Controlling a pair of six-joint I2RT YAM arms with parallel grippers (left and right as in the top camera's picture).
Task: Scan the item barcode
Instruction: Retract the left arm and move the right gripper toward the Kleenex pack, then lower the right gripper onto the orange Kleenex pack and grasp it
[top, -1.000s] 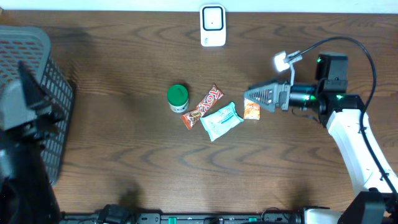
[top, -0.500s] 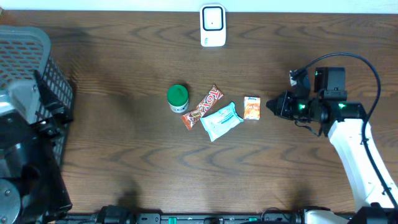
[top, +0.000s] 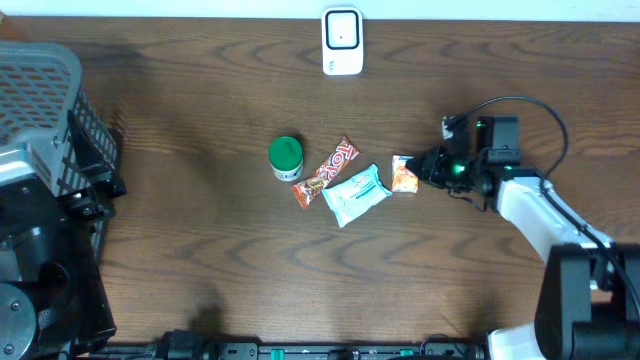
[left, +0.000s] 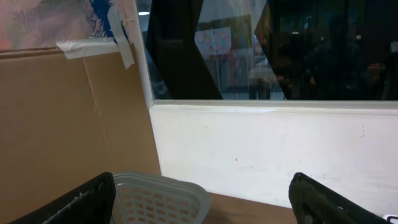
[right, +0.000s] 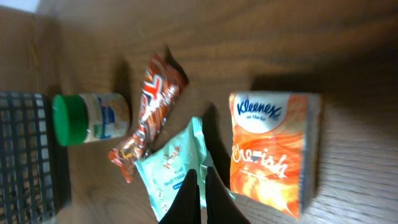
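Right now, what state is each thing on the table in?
Green-lidded white jar: upright, lid on.
Red-brown candy bar: flat, wrapped.
Teal snack pouch: flat, closed.
Orange Kleenex tissue pack: flat, not gripped.
Right gripper: shut, empty.
Left gripper: open, empty.

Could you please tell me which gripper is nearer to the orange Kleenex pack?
Right. The right gripper sits shut just beside the Kleenex pack; the left gripper is far away on the opposite side, by the basket.
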